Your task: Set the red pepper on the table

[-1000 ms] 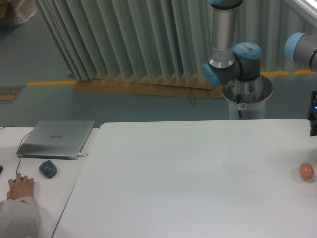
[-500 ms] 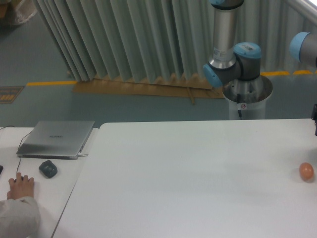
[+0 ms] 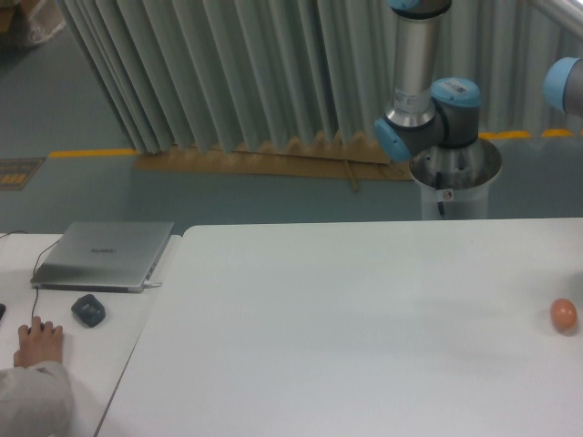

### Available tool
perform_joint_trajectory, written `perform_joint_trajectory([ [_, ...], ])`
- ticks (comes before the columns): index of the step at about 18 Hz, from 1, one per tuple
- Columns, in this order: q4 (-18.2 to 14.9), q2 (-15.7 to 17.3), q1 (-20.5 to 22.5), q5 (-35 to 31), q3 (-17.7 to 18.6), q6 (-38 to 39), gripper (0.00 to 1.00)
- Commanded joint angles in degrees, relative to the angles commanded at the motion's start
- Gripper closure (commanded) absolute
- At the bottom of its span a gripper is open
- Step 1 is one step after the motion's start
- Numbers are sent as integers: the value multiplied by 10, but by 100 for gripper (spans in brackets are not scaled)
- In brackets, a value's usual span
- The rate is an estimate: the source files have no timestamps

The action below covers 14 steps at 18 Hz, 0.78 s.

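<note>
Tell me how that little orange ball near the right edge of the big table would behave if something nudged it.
The orange ball looks rounded and egg-shaped, so it would probably roll, perhaps wobbling rather than running straight. It sits close to the right side of the white table, so a push that way could send it off. Its smooth look suggests that it may slip in a pinch.

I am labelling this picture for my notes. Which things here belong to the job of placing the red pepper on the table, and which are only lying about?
Belonging to the job:
- the table, where the pepper should go
- the red pepper and the gripper are not in view

Just lying about:
- orange ball near the table's right edge
- laptop, closed, on the side desk
- mouse
- person's hand
</note>
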<state>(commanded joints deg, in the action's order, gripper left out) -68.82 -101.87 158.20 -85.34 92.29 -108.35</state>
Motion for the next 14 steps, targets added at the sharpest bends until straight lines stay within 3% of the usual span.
perform_joint_trajectory([
  [9, 14, -11, 37, 3, -3, -135, 0],
  [11, 19, -24, 40, 2, -16, -144, 0],
  [14, 27, -43, 66, 2, -28, -221, 0],
])
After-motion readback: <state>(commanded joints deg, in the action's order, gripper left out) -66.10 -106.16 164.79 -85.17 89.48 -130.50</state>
